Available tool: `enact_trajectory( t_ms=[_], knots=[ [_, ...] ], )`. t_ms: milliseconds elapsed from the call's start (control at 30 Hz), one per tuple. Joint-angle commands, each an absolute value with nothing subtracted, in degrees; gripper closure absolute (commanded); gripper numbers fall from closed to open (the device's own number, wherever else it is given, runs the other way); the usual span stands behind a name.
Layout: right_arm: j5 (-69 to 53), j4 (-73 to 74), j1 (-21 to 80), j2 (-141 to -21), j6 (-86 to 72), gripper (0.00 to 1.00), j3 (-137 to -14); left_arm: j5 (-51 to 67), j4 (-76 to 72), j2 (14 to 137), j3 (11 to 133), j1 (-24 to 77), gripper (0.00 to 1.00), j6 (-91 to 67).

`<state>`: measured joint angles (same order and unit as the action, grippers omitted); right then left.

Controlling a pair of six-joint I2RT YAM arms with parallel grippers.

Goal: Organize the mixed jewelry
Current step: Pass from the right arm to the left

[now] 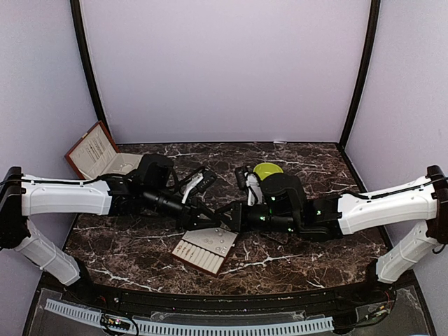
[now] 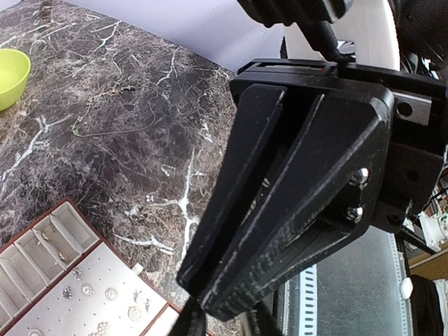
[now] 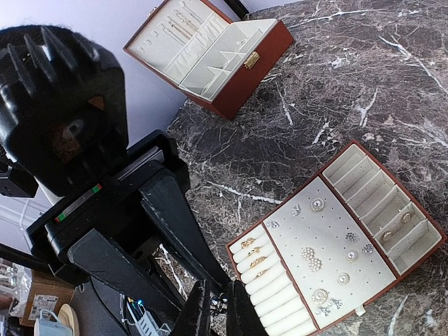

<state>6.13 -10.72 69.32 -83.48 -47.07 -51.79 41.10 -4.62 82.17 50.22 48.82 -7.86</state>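
From above, a cream tray (image 1: 199,259) lies on the dark marble table (image 1: 301,260) near the front middle. The jewelry (image 1: 220,242) shows only as pale specks on the tray's pad. An open reddish box (image 1: 94,150) stands at the far left, and a green bowl (image 1: 268,169) sits further back.

At the left wrist, the left gripper (image 2: 201,308) hangs beside the tray's corner. Its jaws are narrow, drawn almost together at the tips, and I cannot tell whether they pinch anything. Small silvery studs (image 2: 105,295) dot the pad. A thin chain (image 2: 110,92) lies loose on the table near the bowl.

At the right wrist, the right gripper (image 3: 218,318) is just beside the tray, its jaws a narrow slit. The studs are pale and round, some of them clustered. Gold rings (image 3: 253,253) sit tucked in the rolls at one end, and a few tiny pieces lie in the slots at the other.
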Motion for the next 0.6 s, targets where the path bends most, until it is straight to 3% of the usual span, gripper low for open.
enact_trajectory(
  t_ms=[0, 100, 333, 433, 567],
  knots=[
    [5.67, -12.33, 69.26, -84.0, -47.2, 0.9, -53.0, 41.59, -6.59, 79.76, 49.92, 49.03, 0.9, -7.56],
    [5.44, -12.51, 69.26, -83.86, -47.28, 0.9, -53.0, 41.09, -6.5, 79.76, 49.83, 48.98, 1.0, -7.47],
    [5.47, -14.65, 69.26, -82.37, -47.95, 0.89, -51.42, 40.89, -6.59, 79.22, 49.45, 49.0, 1.0, -6.85],
    [5.79, -16.25, 69.26, -80.89, -48.56, 0.79, -50.34, 40.07, -7.0, 78.44, 48.94, 49.07, 1.0, -6.14],
    [5.56, -18.26, 69.21, -79.23, -49.43, 0.54, -49.25, 37.02, -6.52, 76.59, 48.24, 50.28, 1.0, -3.03]
  ],
)
